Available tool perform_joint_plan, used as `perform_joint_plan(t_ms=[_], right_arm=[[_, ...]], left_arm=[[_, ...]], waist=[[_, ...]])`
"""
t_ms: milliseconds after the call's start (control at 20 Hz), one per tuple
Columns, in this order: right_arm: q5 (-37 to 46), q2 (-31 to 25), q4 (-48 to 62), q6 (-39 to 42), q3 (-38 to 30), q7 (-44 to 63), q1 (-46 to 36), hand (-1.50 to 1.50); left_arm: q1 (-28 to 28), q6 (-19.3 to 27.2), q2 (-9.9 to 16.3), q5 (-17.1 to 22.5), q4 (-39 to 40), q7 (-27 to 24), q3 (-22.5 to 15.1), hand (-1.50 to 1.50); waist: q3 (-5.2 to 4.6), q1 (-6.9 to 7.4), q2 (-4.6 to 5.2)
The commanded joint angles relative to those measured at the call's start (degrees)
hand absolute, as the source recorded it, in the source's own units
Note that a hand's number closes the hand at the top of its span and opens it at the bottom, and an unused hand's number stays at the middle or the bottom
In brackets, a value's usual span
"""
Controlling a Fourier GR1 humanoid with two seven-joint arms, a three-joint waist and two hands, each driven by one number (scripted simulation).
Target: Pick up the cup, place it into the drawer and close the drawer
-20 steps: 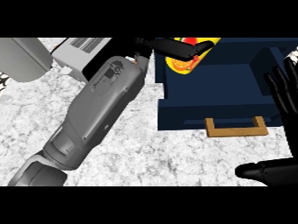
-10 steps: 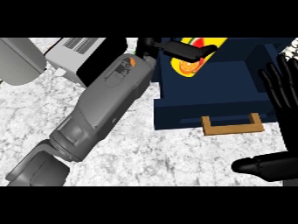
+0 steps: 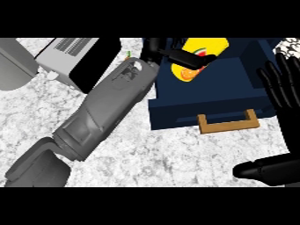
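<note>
Nearest to the lower edge, the white speckled counter (image 3: 165,162) is seen, and the 2 grey forearms come in over it. At the lower right the right hand (image 3: 295,110) is held upright near the right edge, with its fingers straight and spread and its thumb stretched out low toward the left; nothing is held in it. It is placed just beside the right corner of the drawer front.

The left forearm (image 3: 103,114) is laid diagonally from the lower left up to the middle of the view.

Further in, the dark blue drawer (image 3: 204,103) is seen pulled open, and a wooden handle (image 3: 228,123) is fixed on its front face, which points toward the lower edge.

Beyond the front wall, over the open inside of the drawer, the yellow cup (image 3: 194,59) is held tilted. It carries a printed pattern in orange, red and green. The left hand (image 3: 168,52) is closed on the cup, with dark fingers wrapped across its side. Whether the cup touches the drawer floor cannot be told.

At the far left, a grey and black appliance (image 3: 74,57) stands on the counter, and a rounded grey object (image 3: 6,63) lies beside it at the left edge.
</note>
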Motion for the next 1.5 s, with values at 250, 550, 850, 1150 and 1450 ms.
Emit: perform_joint_plan(t_ms=[250,550,850,1150,1450], right_arm=[[-2.4,-0.1,2.4,0.8,-0.5,0.0,-3.4,-1.5],[-7.1,-0.6,1.4,1.8,-3.4,0.2,-2.1,-1.5],[-8.3,-0.4,-2.1,3.2,-2.8,0.3,3.6,-1.5],[-8.2,-4.2,-4.6,6.3,-2.9,2.0,3.7,1.5],[-2.9,-9.1,-7.8,10.3,-1.4,3.4,5.6,1.5]], left_arm=[[-0.1,3.5,0.0,3.5,-1.3,1.8,-6.8,-1.5],[-0.2,-0.7,0.0,9.1,-2.4,-3.9,-2.9,-1.5],[1.5,-2.7,0.0,12.0,-7.1,-9.0,-0.3,-1.5],[5.8,-4.0,2.8,12.3,-11.0,-7.1,2.9,-1.5],[12.4,-3.0,10.2,14.2,-22.7,-3.5,5.6,-1.5]], waist=[[0.02,-0.81,0.36],[-0.03,0.05,0.18],[-0.07,3.58,-0.98],[-0.11,5.79,-1.43],[-0.16,7.4,-2.03]])
